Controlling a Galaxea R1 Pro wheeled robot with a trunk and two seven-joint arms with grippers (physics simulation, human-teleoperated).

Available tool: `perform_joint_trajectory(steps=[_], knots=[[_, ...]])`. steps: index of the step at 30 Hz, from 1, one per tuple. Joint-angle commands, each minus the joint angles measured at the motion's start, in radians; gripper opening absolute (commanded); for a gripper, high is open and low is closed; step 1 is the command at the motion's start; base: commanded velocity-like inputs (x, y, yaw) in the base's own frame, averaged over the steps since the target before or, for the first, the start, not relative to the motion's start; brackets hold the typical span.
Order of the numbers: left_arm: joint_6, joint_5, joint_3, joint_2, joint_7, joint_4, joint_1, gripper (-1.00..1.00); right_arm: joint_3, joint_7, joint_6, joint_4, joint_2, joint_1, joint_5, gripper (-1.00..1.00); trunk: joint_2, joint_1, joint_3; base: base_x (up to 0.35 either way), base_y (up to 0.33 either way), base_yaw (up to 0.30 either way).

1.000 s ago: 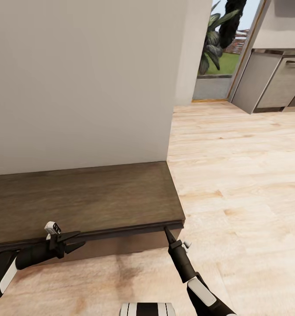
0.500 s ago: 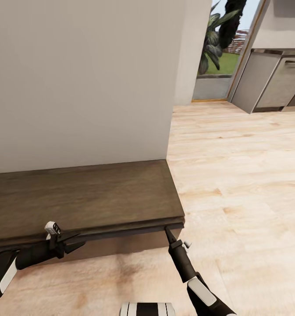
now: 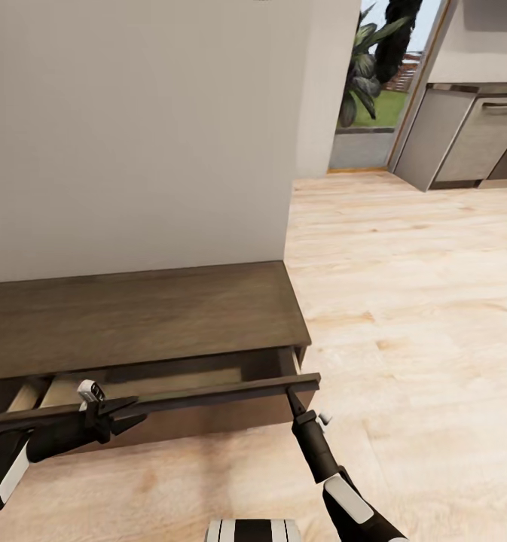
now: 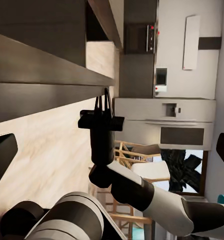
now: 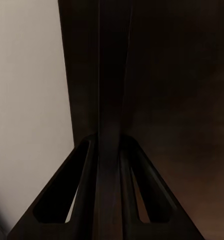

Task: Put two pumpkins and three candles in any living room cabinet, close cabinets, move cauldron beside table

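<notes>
The cabinet is a long, low dark-brown unit against the white wall. Its right pull-out front stands a hand's width out, showing a strip of pale interior. My right gripper is shut on the top edge of that front near its right end. The right wrist view shows the thin dark panel pinched in the right gripper, and the left wrist view shows the right gripper on the edge from the side. My left gripper hangs open in front of the front's left part. Pumpkins, candles and cauldron are out of view.
Light wood floor spreads to the right of the cabinet. Grey kitchen units stand at the back right beside a glass door with plants outside. The left wrist view shows kitchen appliances and wooden chairs farther off.
The cabinet's right front has slid out toward me with my right gripper on it, uncovering the pale interior. The head view has shifted slightly. The left gripper has held its place.
</notes>
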Motion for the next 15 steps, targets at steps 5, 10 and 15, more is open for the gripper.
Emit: perform_joint_trajectory(steps=[5, 10, 15], knots=[[0.011, -0.001, 0.0, 0.0, -0.004, -0.001, 0.0, 1.0, 0.037, 0.008, -0.005, 0.0, 0.0, -0.001, -0.001, -1.0, 0.0, -0.001, -0.001, -0.225, 0.0, 0.0], [0.011, -0.001, 0.0, 0.0, -0.004, 0.0, 0.0, 1.0, 0.037, 0.008, -0.005, 0.0, 0.0, -0.001, -0.001, -1.0, 0.0, -0.001, -0.001, -0.223, 0.0, 0.0], [0.011, -0.001, 0.0, 0.0, -0.004, 0.0, 0.0, 1.0, 0.037, 0.008, -0.005, 0.0, 0.0, -0.001, -0.001, -1.0, 0.0, -0.001, -0.001, -0.222, 0.0, 0.0]])
